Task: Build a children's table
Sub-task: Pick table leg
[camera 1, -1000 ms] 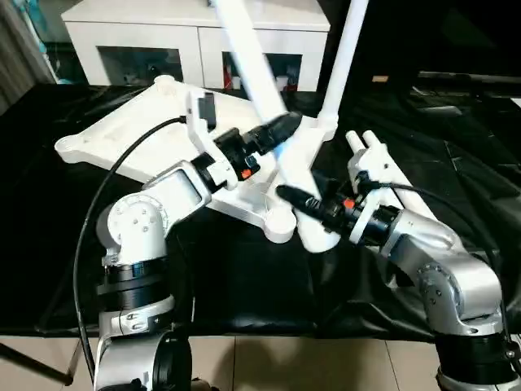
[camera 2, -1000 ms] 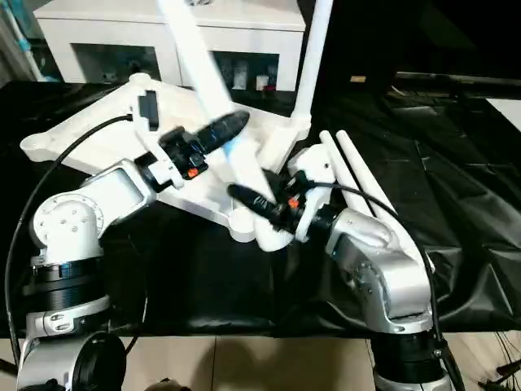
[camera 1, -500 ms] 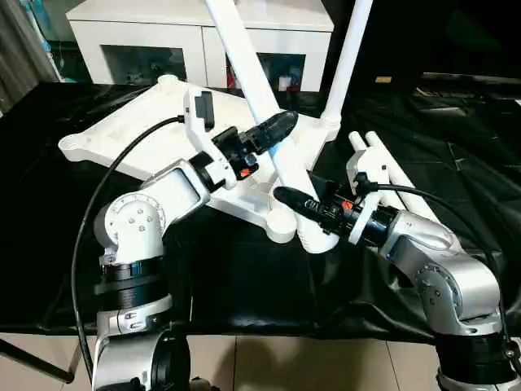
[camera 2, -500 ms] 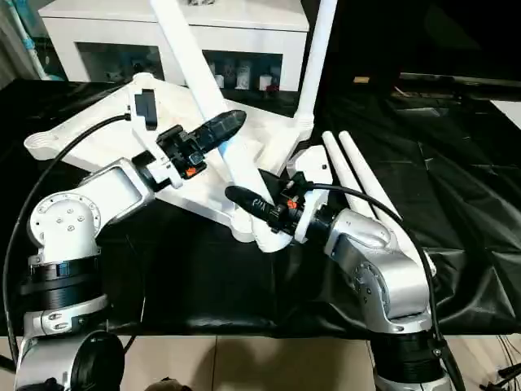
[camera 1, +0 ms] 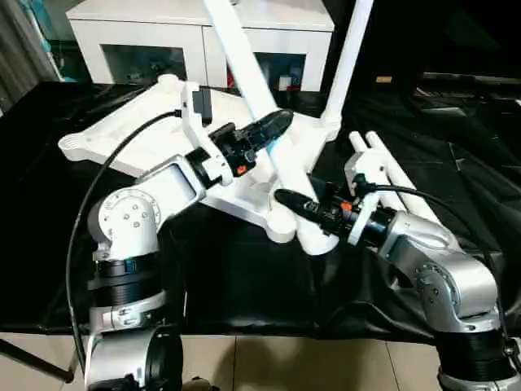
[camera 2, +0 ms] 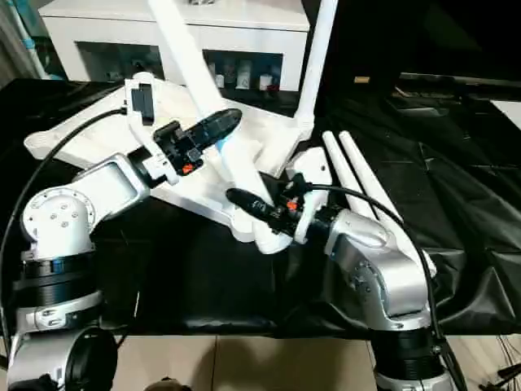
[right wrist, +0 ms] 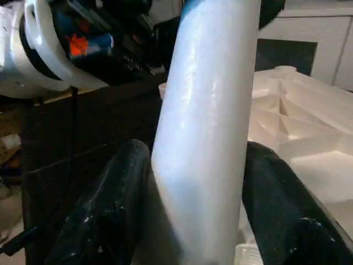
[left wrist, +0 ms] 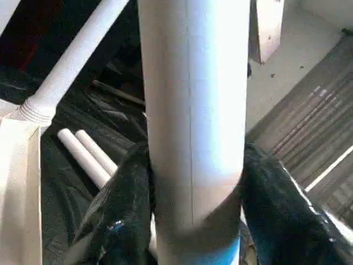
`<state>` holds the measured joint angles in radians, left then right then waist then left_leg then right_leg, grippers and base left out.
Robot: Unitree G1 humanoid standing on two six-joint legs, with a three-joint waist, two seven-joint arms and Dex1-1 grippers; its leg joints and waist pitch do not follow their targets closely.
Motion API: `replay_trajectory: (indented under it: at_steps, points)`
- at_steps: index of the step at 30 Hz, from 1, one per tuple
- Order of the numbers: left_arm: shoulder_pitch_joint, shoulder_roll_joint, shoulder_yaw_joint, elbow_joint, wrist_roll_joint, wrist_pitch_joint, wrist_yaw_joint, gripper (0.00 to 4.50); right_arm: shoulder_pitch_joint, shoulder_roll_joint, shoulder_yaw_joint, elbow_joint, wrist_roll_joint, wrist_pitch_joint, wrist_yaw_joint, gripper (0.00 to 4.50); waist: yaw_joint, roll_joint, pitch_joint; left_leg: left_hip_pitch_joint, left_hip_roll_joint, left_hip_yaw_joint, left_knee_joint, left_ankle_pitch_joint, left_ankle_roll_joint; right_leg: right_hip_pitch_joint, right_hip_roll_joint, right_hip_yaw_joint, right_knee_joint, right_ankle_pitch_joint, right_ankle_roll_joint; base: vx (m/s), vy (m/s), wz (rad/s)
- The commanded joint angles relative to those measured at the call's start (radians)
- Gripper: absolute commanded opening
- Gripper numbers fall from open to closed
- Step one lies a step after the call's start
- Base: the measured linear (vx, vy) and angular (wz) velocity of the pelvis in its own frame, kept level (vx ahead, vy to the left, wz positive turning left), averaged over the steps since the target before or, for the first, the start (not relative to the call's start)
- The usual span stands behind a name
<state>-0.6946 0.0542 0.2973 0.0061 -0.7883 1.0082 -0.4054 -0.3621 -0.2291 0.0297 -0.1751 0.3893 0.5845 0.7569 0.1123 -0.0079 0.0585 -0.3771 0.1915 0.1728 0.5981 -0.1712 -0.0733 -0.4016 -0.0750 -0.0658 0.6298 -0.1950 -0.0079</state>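
On the black-sheeted worktop [camera 1: 456,155] we see the children's table upside down: the white tabletop [camera 1: 155,134] lies with its ribbed underside up, in front of a white cabinet [camera 1: 146,37] with glass doors. One leg [camera 1: 346,61] stands upright in the far right corner socket. A second, tilted leg [camera 1: 252,77] slants from the top of the picture down towards the near corner socket [camera 1: 281,224], its foot held in the air in front of that socket; it is not seated. Two spare legs [camera 1: 391,175] lie side by side on the sheet, just right of the tabletop.

The left claw [camera 1: 273,130] grips the tilted leg about halfway up; in the left wrist view both black fingers [left wrist: 124,204] press against the tube. The right claw [camera 1: 291,199] sits lower, near the leg's foot; in the right wrist view its fingers [right wrist: 118,199] flank the tube closely, one touching, the other with a sliver of gap we cannot judge.
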Motion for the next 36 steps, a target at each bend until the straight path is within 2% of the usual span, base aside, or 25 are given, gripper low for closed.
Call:
replay_trajectory:
  at_steps: [1,2,3,4,5,7,10,11,13,15,20,24,28,33,34,36]
  points:
    - [-0.013,0.021,-0.036,-0.017,0.007,0.003,-0.03,2.07,-0.029,-0.009,0.001,0.013,0.017,0.0,0.02,2.9,0.002,-0.023,-0.07,0.008,0.026,-0.007,-0.064,-0.13,0.031,0.056,-0.058,0.045,-0.081,-0.167,-0.148,0.0,0.0,0.0]
    - [-0.019,0.045,-0.062,-0.024,0.012,0.006,-0.057,2.01,-0.05,-0.016,-0.002,0.028,0.025,0.02,0.026,2.99,0.004,-0.025,-0.071,0.007,0.027,-0.008,-0.064,-0.119,0.033,0.057,-0.06,0.045,-0.075,-0.17,-0.147,0.0,0.0,0.0]
    - [-0.019,0.045,-0.062,-0.024,0.012,0.006,-0.057,1.92,-0.05,-0.016,-0.002,0.028,0.025,0.02,0.026,3.14,0.004,-0.017,-0.07,0.01,0.029,-0.008,-0.064,-0.118,0.027,0.052,-0.059,0.046,-0.077,-0.174,-0.147,0.0,0.0,0.0]
    - [-0.021,0.052,-0.068,-0.026,0.011,0.008,-0.064,1.92,-0.059,-0.019,-0.005,0.035,0.027,0.027,0.026,3.14,0.003,-0.018,-0.07,0.01,0.029,-0.007,-0.064,-0.117,0.023,0.052,-0.059,0.046,-0.077,-0.166,-0.149,0.0,0.0,0.0]
    - [-0.03,0.056,-0.072,-0.021,0.015,0.004,-0.066,1.86,-0.076,-0.031,-0.008,0.051,0.041,0.055,0.043,3.23,0.003,-0.027,-0.07,0.01,0.029,-0.007,-0.065,-0.115,0.021,0.054,-0.058,0.046,-0.075,-0.15,-0.152,0.0,0.0,0.0]
    - [-0.039,0.06,-0.077,-0.014,0.021,-0.004,-0.068,1.82,-0.099,-0.05,-0.009,0.075,0.058,0.094,0.067,3.27,0.003,-0.021,-0.07,0.012,0.03,-0.008,-0.065,-0.118,0.018,0.055,-0.059,0.045,-0.072,-0.127,-0.163,0.0,0.0,0.0]
    - [-0.042,0.062,-0.079,-0.014,0.021,-0.006,-0.07,1.81,-0.109,-0.06,-0.008,0.086,0.062,0.114,0.076,3.27,0.007,-0.026,-0.07,0.012,0.029,-0.006,-0.062,-0.106,0.017,0.057,-0.06,0.047,-0.07,-0.093,-0.177,0.0,0.0,0.0]
    - [-0.044,0.063,-0.08,-0.016,0.02,-0.004,-0.072,1.8,-0.118,-0.068,-0.008,0.093,0.068,0.132,0.083,3.27,0.009,-0.034,-0.071,0.008,0.028,-0.007,-0.062,-0.092,0.022,0.062,-0.061,0.047,-0.065,-0.077,-0.181,0.0,0.0,0.0]
    - [-0.049,0.073,-0.087,-0.021,0.015,0.001,-0.087,1.8,-0.153,-0.093,-0.021,0.116,0.12,0.221,0.118,3.27,0.008,-0.025,-0.073,0.01,0.028,-0.008,-0.06,-0.08,0.028,0.061,-0.06,0.046,-0.063,-0.056,-0.192,0.0,0.0,0.0]
    - [-0.049,0.073,-0.087,-0.021,0.015,0.001,-0.087,1.8,-0.153,-0.093,-0.021,0.116,0.12,0.221,0.118,3.27,0.009,-0.028,-0.071,0.009,0.028,-0.006,-0.06,-0.085,0.026,0.061,-0.061,0.046,-0.065,-0.06,-0.195,0.0,0.0,0.0]
    - [-0.052,0.105,-0.136,-0.029,0.001,0.004,-0.143,1.79,-0.218,-0.147,-0.029,0.169,0.192,0.34,0.178,3.27,0.011,-0.029,-0.072,0.01,0.028,-0.006,-0.059,-0.085,0.022,0.062,-0.061,0.046,-0.065,-0.071,-0.197,0.0,0.0,0.0]
    - [-0.054,0.124,-0.166,-0.032,0.005,0.01,-0.179,1.79,-0.233,-0.193,0.014,0.184,0.18,0.367,0.231,3.27,0.013,-0.025,-0.073,0.011,0.029,-0.007,-0.058,-0.08,0.015,0.062,-0.061,0.045,-0.062,-0.059,-0.199,0.0,0.0,0.0]
    - [-0.058,0.134,-0.196,-0.033,0.011,0.005,-0.204,1.79,-0.234,-0.223,0.045,0.191,0.182,0.396,0.256,3.27,0.015,-0.032,-0.075,0.01,0.029,-0.006,-0.056,-0.071,0.018,0.064,-0.062,0.046,-0.059,-0.038,-0.209,0.0,0.0,0.0]
    - [-0.059,0.136,-0.212,-0.036,0.007,-0.004,-0.22,1.79,-0.225,-0.23,0.064,0.184,0.19,0.413,0.261,3.27,0.017,-0.033,-0.075,0.01,0.03,-0.005,-0.056,-0.073,0.014,0.063,-0.063,0.045,-0.06,-0.058,-0.206,0.0,0.0,0.0]
    - [-0.059,0.136,-0.215,-0.039,0.006,-0.004,-0.221,1.79,-0.224,-0.229,0.066,0.182,0.194,0.417,0.263,3.27,0.017,-0.036,-0.075,0.01,0.031,-0.005,-0.056,-0.074,0.013,0.063,-0.063,0.045,-0.06,-0.059,-0.205,0.0,0.0,0.0]
    - [-0.054,0.14,-0.233,-0.046,0.005,-0.007,-0.237,1.79,-0.225,-0.227,0.075,0.182,0.196,0.423,0.274,3.27,0.018,-0.034,-0.074,0.01,0.031,-0.005,-0.056,-0.077,0.014,0.062,-0.064,0.046,-0.061,-0.068,-0.205,0.0,0.0,0.0]
